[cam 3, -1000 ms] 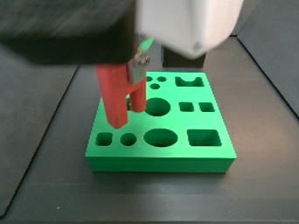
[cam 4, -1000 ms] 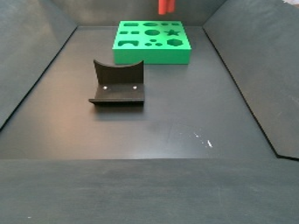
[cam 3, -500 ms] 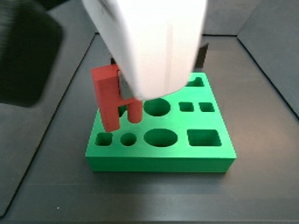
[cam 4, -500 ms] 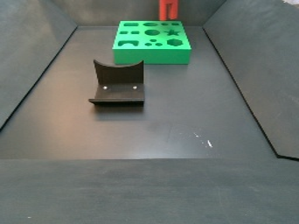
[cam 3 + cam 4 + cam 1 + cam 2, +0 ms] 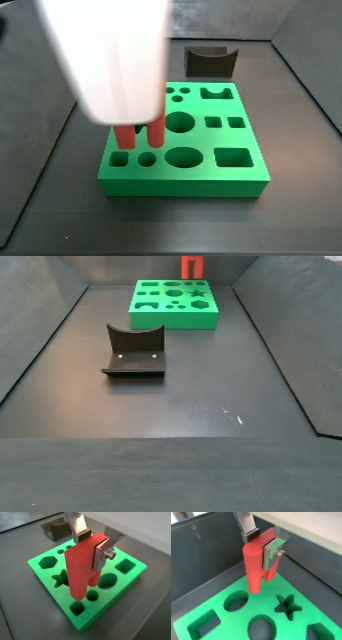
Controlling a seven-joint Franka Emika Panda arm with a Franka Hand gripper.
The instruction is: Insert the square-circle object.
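The square-circle object [image 5: 81, 569] is a tall red bar and stands upright between my gripper's [image 5: 93, 541] silver fingers, which are shut on its upper part. It also shows in a wrist view [image 5: 254, 564]. It hangs over the green board [image 5: 135, 568] with shaped holes, with its two short legs [image 5: 140, 135] pointing down close above the holes near one edge. I cannot tell if the legs touch the board. In a side view my white arm hides the gripper. In a side view only the bar's lower part [image 5: 193, 266] shows above the board [image 5: 174, 320].
A dark grey block with a curved cut-out [image 5: 134, 351] stands on the dark floor, apart from the board; it also shows behind the board [image 5: 207, 60]. Dark walls rise round the floor.
The red bar has come down towards the board in the gripper. The white arm has swung across a side view and now hides the bar's upper part.
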